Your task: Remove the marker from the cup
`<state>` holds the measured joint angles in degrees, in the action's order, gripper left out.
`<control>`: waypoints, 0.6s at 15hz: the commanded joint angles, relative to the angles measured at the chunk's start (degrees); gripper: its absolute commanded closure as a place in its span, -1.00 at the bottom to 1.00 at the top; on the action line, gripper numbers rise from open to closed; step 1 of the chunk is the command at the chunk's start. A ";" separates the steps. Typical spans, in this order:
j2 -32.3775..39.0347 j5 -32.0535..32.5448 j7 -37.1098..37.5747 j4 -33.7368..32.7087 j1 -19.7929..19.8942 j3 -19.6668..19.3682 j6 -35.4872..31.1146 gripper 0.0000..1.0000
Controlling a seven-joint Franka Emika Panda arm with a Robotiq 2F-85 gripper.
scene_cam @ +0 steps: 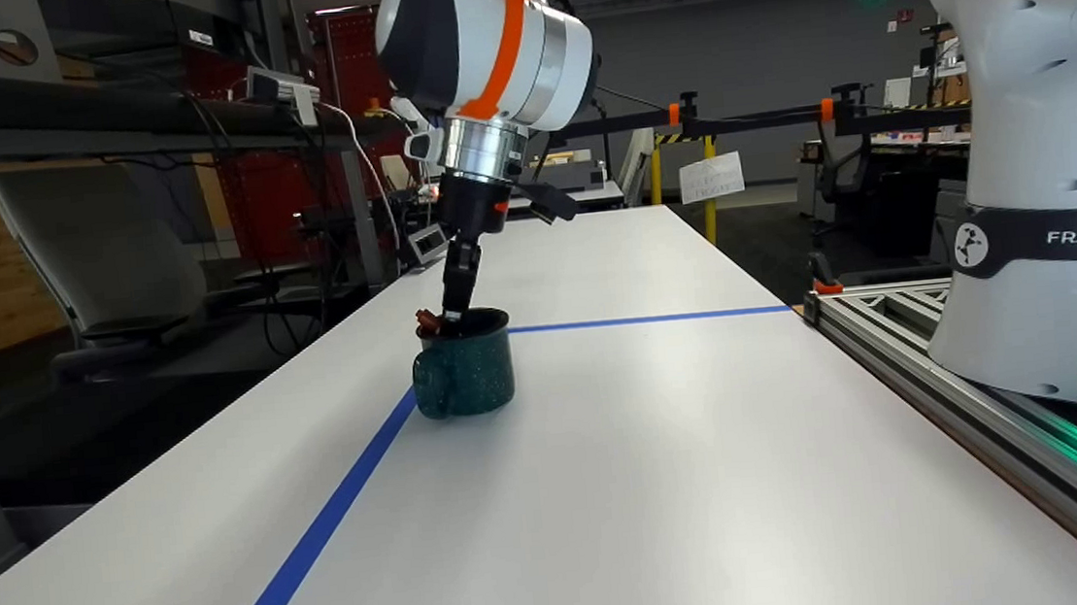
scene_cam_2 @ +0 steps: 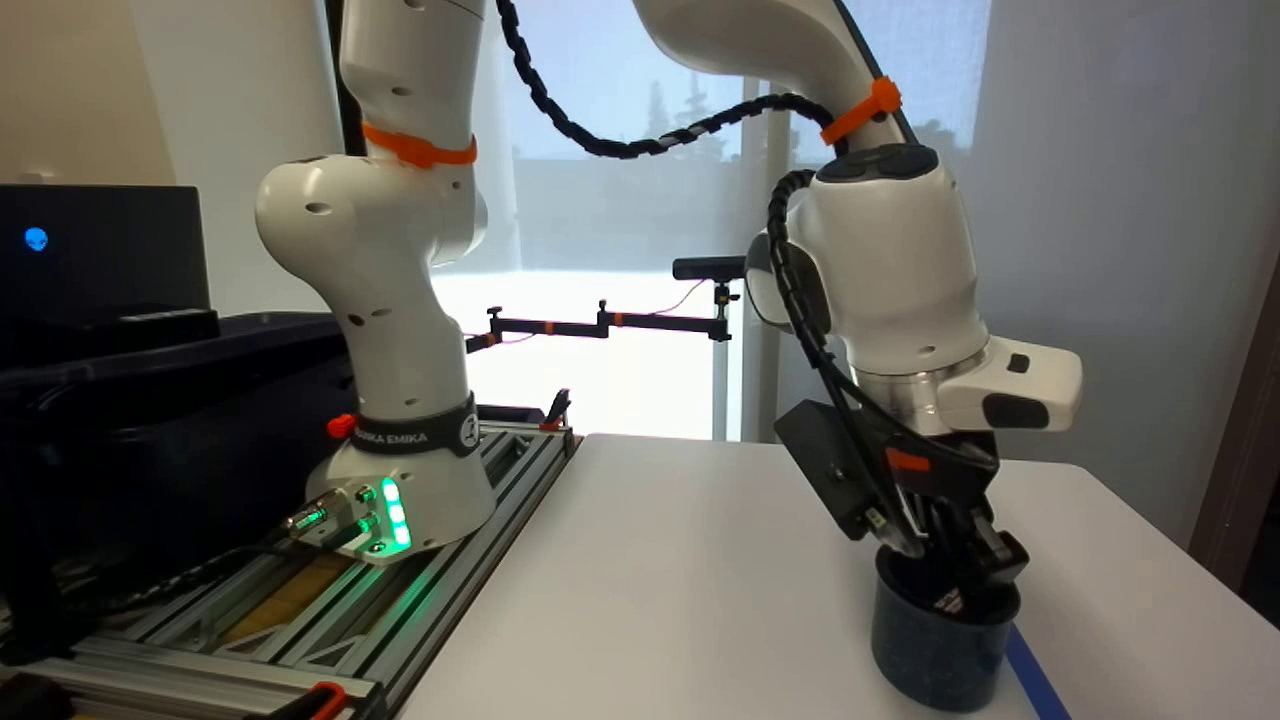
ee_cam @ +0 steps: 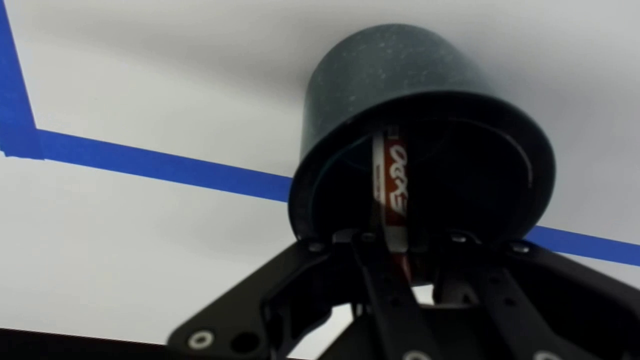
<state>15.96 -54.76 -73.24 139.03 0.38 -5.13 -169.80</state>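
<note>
The dark teal-green cup stands upright on the table, its handle showing in an exterior view. It also shows in an exterior view and in the wrist view. The red and white marker leans inside the cup, its lower end deep in it. Its red-brown upper end shows above the rim; a small part shows in an exterior view. My gripper reaches down into the cup mouth, tilted, with its dark fingers close on both sides of the marker, shut on it. The fingertips are partly hidden in shadow.
Blue tape lines run along and across the white table; one passes under or beside the cup. The arm's base stands on an aluminium frame at the table's side. A chair stands beyond an edge.
</note>
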 commanded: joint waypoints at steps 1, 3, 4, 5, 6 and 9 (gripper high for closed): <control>-0.65 -1.34 -1.13 -0.03 0.70 0.74 0.72 0.90; -1.71 -0.35 -0.21 0.59 0.28 0.27 1.04 0.90; -2.19 0.24 0.28 0.92 0.03 -0.02 1.24 0.90; -2.86 1.40 1.19 1.47 -0.44 -0.59 1.38 0.90; -3.37 2.03 1.64 1.77 -0.66 -0.85 1.41 0.90; -5.35 5.26 3.64 2.85 -1.71 -2.23 1.52 0.90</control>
<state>14.50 -53.23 -72.55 139.49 0.09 -5.57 -169.51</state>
